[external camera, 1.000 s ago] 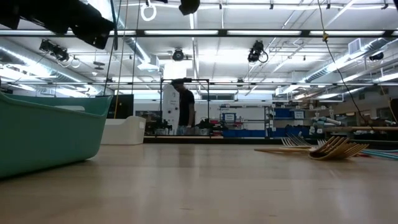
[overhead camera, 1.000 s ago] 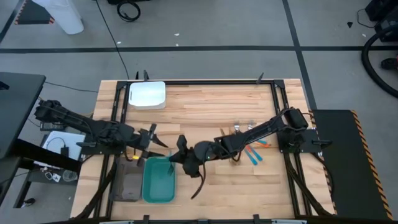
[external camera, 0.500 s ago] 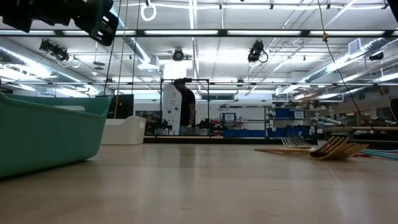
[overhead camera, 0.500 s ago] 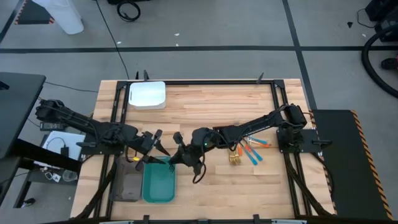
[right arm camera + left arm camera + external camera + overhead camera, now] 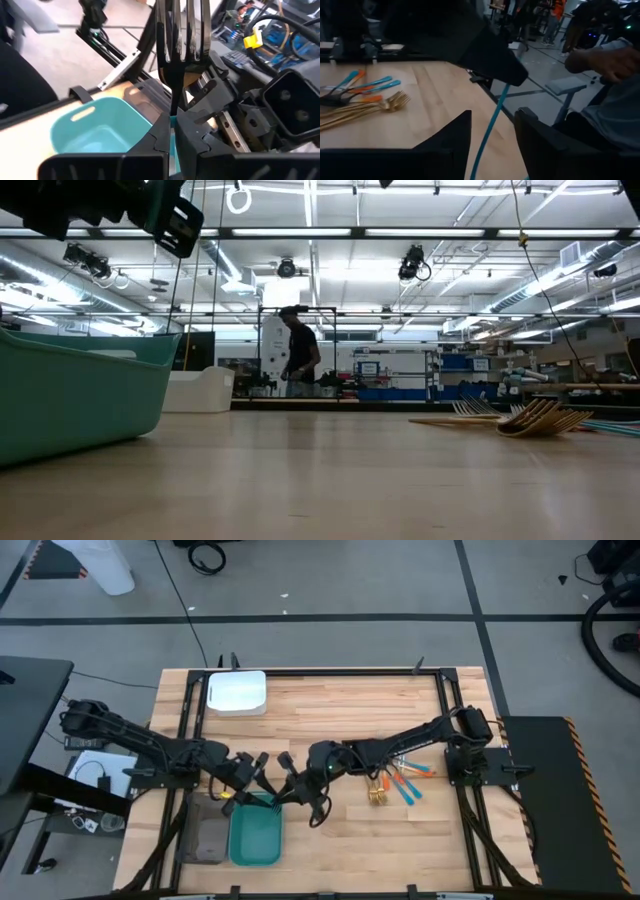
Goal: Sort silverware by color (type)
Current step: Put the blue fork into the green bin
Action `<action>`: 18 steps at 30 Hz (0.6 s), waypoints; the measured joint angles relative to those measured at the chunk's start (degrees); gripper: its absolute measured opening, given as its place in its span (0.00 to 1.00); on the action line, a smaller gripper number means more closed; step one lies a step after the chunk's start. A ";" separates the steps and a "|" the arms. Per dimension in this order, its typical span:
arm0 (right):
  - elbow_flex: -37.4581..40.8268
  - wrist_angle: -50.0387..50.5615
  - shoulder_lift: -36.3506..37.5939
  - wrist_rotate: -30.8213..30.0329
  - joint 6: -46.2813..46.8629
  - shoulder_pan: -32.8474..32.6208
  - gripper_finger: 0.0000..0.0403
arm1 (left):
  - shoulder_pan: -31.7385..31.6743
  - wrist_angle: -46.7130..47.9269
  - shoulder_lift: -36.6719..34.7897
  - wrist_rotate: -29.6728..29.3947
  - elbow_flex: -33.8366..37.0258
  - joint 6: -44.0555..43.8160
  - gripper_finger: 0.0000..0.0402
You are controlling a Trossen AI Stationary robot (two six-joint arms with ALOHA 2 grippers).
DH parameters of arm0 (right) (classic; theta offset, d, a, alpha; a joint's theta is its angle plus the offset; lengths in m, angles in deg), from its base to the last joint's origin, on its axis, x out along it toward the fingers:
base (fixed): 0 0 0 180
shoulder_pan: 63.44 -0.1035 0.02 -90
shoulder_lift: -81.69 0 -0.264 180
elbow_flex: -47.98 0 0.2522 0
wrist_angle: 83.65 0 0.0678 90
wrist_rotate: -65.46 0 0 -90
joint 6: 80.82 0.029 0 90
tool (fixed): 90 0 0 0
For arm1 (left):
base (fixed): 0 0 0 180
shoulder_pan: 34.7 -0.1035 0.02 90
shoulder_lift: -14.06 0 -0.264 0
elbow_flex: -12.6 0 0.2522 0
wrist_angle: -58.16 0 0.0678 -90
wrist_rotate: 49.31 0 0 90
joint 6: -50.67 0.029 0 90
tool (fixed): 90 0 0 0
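Note:
A fork with dark tines (image 5: pixel 181 40) and a slim teal handle (image 5: pixel 489 129) is in my right gripper (image 5: pixel 288 787), which is shut on it above the far end of the teal tray (image 5: pixel 255 837). My left gripper (image 5: pixel 257 780) faces it from the table's left and is open. Its two fingers (image 5: pixel 451 137) stand on either side of the handle, with a gap showing on both sides. The rest of the silverware (image 5: pixel 396 780), gold, teal and orange pieces, lies in a pile on the table to the right. My right gripper pinches the fork between its two fingers at the neck (image 5: pixel 173 111), just below the tines. The fingers lie across the fork. The tines stick out past the fingers on one side, and the teal handle runs out on the other side into the left gripper's gap. The fork is lifted clear.
A grey tray (image 5: pixel 207 837) lies beside the teal tray at the near left, and a white tray (image 5: pixel 237 693) at the far left. Gold forks (image 5: pixel 540 418) lie fanned on the wood at the right. A person stands in the room beyond the table.
My left gripper has moved toward the table's right, up to the fork, and has tipped. My right gripper has rolled and its arm has swung toward the far edge, while the fork stays over the teal tray's far end.

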 joint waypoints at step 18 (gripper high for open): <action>0.00 -2.79 0.00 5.84 12.44 3.04 0.05 | -0.07 -4.19 0.22 0.91 0.00 1.07 0.17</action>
